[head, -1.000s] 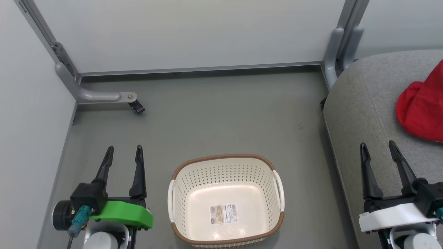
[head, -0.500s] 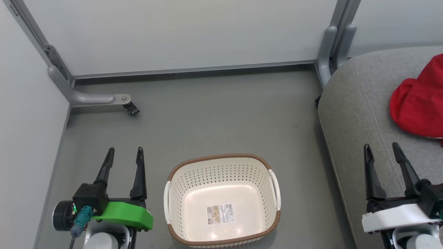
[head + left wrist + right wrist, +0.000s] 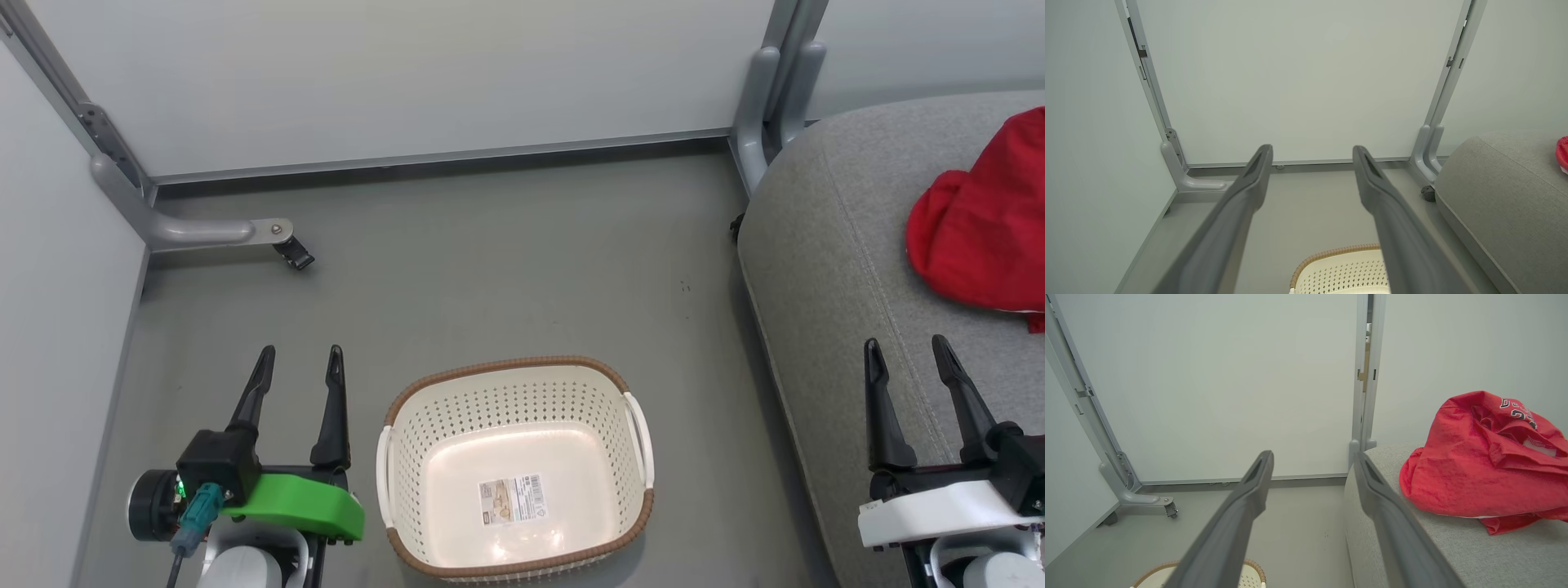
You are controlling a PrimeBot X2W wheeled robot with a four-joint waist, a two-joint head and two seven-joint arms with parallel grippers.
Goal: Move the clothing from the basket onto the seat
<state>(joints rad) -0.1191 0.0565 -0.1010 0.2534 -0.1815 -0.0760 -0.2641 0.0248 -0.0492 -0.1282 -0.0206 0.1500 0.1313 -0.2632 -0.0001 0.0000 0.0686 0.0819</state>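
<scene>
- Grey floor (image 3: 506, 261) runs back to pale partition panels; a foot of one panel carries a small caster (image 3: 295, 255) at the far left
- Near the robot, between its two arms, the basket (image 3: 506, 400) stands on the floor, and its inside is bare down to the paper label (image 3: 513, 499)
- At the right, the clothing (image 3: 980, 237) lies as a crumpled red heap on the seat (image 3: 816, 269), well apart from the basket
- Just left of the basket, the left gripper (image 3: 300, 353) hovers with its jaws spread wide and nothing between them
- Over the near part of the seat, the right gripper (image 3: 906, 343) is equally wide open and empty, short of the red heap
- With the basket bare and the red fabric on the cushion, the transfer looks finished, so the step in hand is probably to check and rest
- To do that well, look once along the basket's walls for a leftover piece, then keep both sets of fingers high and clear of the fabric so nothing snags
- The heap runs past the right edge of the head view, so I cannot tell whether any of it hangs off the seat there
</scene>
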